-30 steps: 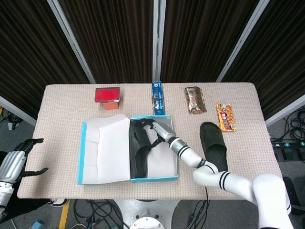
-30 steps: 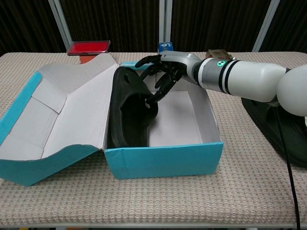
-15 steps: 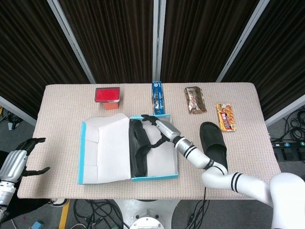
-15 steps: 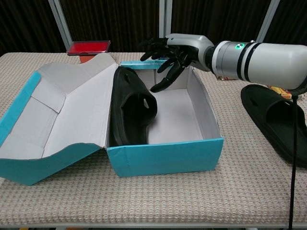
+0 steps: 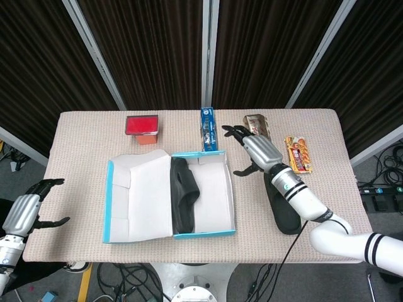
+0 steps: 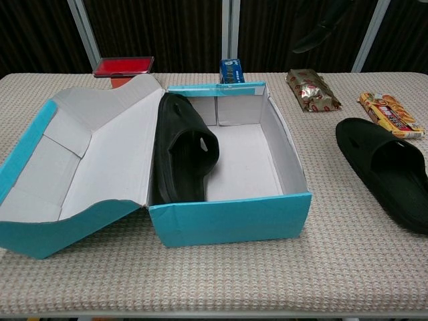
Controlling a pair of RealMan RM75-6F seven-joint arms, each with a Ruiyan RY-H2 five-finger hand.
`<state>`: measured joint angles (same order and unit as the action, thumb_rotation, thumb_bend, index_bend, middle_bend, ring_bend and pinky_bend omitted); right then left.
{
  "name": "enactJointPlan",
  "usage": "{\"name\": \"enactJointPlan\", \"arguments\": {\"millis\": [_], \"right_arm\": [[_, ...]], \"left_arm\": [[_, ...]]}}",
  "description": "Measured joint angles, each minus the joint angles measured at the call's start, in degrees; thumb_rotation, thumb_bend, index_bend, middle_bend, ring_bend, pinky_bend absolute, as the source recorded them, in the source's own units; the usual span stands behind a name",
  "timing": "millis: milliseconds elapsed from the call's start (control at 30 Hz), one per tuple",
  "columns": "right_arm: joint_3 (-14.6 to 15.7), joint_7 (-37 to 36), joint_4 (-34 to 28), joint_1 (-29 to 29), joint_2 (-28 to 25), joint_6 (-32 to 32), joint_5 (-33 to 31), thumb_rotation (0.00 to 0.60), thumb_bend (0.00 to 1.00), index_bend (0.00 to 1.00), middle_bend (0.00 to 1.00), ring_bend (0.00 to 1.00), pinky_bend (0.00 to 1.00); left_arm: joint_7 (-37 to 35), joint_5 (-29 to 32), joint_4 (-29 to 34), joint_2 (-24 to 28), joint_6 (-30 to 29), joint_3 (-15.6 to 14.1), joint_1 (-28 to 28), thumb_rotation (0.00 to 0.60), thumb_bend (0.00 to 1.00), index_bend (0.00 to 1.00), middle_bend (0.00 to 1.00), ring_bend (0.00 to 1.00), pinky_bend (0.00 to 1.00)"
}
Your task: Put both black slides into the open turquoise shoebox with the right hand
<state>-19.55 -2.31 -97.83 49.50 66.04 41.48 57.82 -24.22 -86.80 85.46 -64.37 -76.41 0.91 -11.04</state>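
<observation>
The open turquoise shoebox (image 5: 203, 231) (image 6: 231, 217) sits mid-table with its lid folded out to the left. One black slide (image 5: 182, 194) (image 6: 182, 157) leans on its side against the box's left wall. The other black slide (image 5: 281, 201) (image 6: 386, 170) lies flat on the cloth to the right of the box. My right hand (image 5: 257, 151) hovers open, raised above the table between the box and that slide, holding nothing; only its fingertips (image 6: 319, 32) show in the chest view. My left hand (image 5: 28, 211) hangs open off the table's left edge.
Along the far edge lie a red box (image 5: 141, 126), a blue packet (image 5: 208, 129), a brown snack bag (image 5: 258, 131) and an orange snack pack (image 5: 298, 153). The box lid (image 5: 135, 198) covers the cloth left of the box.
My right hand has let go of the slide in the box, lifted out and swung right and up toward the second slide. The first slide stays leaning inside the box.
</observation>
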Motion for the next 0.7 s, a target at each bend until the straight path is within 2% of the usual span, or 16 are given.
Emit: {"name": "enactJointPlan", "arguments": {"millis": [200,333,433,567,700], "right_arm": [[5.0,18.9,-2.0,4.5,-5.0,0.3,-18.2,0.6,0.0,0.0,0.18,0.05,0.24],[10.7,28.0,-2.4,9.5,-6.5,0.4,-31.5,0.6,0.0,0.0,0.17,0.04,0.24],[15.2,34.3,-2.2,13.3,-6.6,0.8,-38.9,0.6,0.0,0.0,0.16,0.04,0.24],[20.3,41.4,-1.7,17.6,-5.7,2.4,-45.2,0.6,0.0,0.0,0.16,0.03,0.24],[23.6,44.8,-0.5,20.1,-3.5,2.6,-49.7,0.6,0.0,0.0,0.14,0.0,0.22]], "left_arm": [[-1.4,0.1,-0.2,-0.1,0.3,0.1,-0.3,0.6,0.04,0.18,0.22,0.12,0.18],[-2.9,-0.5,-1.1,-0.3,0.7,-0.2,-0.5,0.6,0.04,0.18,0.22,0.12,0.18],[-2.8,-0.6,-1.1,-0.2,0.8,-0.3,-0.6,0.6,0.04,0.18,0.22,0.12,0.18],[-3.2,-0.6,-1.5,-0.3,0.6,-0.5,-0.4,0.6,0.04,0.17,0.22,0.12,0.18],[-3.5,-0.9,-1.8,-0.6,0.6,-0.9,-0.3,0.6,0.04,0.18,0.22,0.12,0.18]]}}
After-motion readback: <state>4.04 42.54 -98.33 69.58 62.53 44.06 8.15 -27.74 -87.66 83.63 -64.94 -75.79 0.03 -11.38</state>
